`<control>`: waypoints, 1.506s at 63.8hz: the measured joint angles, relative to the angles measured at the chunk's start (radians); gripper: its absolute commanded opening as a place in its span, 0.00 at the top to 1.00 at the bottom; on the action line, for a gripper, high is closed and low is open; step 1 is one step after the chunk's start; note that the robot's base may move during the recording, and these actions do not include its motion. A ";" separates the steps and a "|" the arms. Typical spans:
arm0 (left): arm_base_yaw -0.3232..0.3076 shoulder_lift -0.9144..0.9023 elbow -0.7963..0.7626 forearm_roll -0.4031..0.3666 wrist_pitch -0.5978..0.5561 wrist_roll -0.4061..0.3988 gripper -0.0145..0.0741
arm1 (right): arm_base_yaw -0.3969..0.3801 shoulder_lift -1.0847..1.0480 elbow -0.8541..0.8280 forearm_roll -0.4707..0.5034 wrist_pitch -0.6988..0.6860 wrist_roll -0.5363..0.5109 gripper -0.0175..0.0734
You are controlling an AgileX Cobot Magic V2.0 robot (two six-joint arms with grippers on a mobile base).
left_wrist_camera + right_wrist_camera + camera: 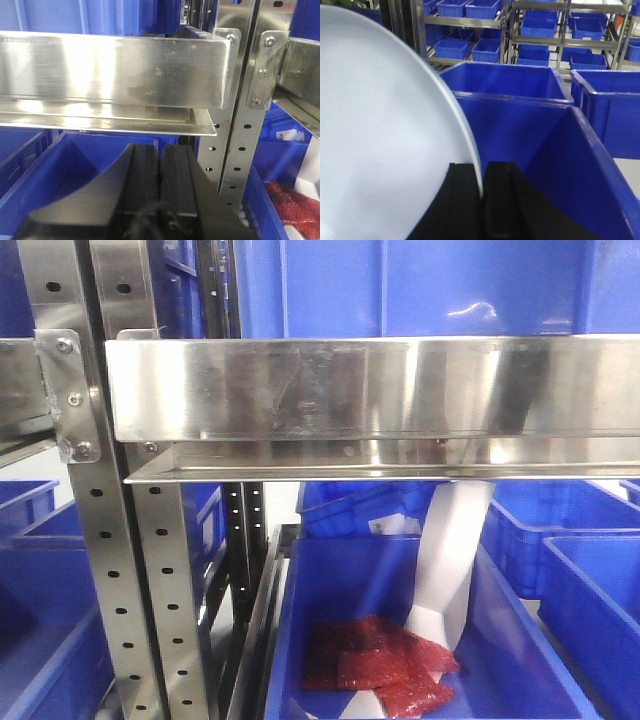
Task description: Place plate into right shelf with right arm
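Note:
The plate (380, 130) is a round, pale bluish-white disc that fills the left half of the right wrist view, held on edge. My right gripper (481, 186) is shut on its rim, over a blue bin (535, 145). The right shelf (340, 390) fills the front view as a shiny steel rail with perforated uprights and blue bins; the plate and both grippers are out of that view. The rail also shows in the left wrist view (110, 67). My left gripper (160, 167) is shut and empty, just below the rail.
A blue bin (520, 640) under the rail holds red packets (375, 665) and a white paper strip (450, 560). More blue bins stand to the left (40, 600) and right (590, 570). Further steel racks with blue bins (470, 45) stand far behind.

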 measured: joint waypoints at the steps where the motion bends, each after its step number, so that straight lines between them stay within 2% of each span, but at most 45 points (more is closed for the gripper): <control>1: 0.000 0.000 0.000 0.000 0.000 0.000 0.89 | 0.000 0.000 0.000 0.000 0.000 0.000 0.45; 3: 0.000 0.000 0.000 0.000 0.000 0.000 0.89 | 0.000 0.000 0.000 0.005 0.000 0.000 0.38; 6: 0.000 0.000 0.000 0.000 0.000 0.000 0.89 | 0.000 0.000 -0.002 0.018 0.000 0.002 0.34; 13: 0.000 0.000 0.000 0.000 0.000 0.000 0.89 | 0.000 0.000 -0.006 0.057 -0.012 0.004 0.39; 17: 0.000 0.000 0.000 0.000 0.000 0.000 0.89 | 0.000 0.000 -0.006 0.077 -0.022 0.005 0.47; 25: 0.000 0.000 0.000 0.000 0.000 0.000 0.89 | -0.009 -0.014 -0.006 0.090 0.008 0.007 0.77; 32: 0.000 0.000 0.000 0.000 0.000 0.000 0.89 | -0.037 -0.081 0.027 0.100 0.069 0.007 0.75; 42: 0.000 0.000 0.000 0.000 0.000 0.000 0.89 | -0.074 -0.244 0.176 0.085 0.050 0.000 0.75; 67: 0.000 0.000 0.000 0.000 0.000 0.000 0.89 | -0.093 -0.853 0.752 -0.110 -0.003 -0.002 0.75; 87: 0.000 0.000 0.000 0.000 0.000 0.000 0.89 | -0.093 -1.423 1.136 -0.122 0.002 -0.002 0.75; 96: 0.000 0.000 0.000 0.000 0.000 0.000 0.89 | -0.093 -1.511 1.209 -0.120 -0.002 -0.002 0.75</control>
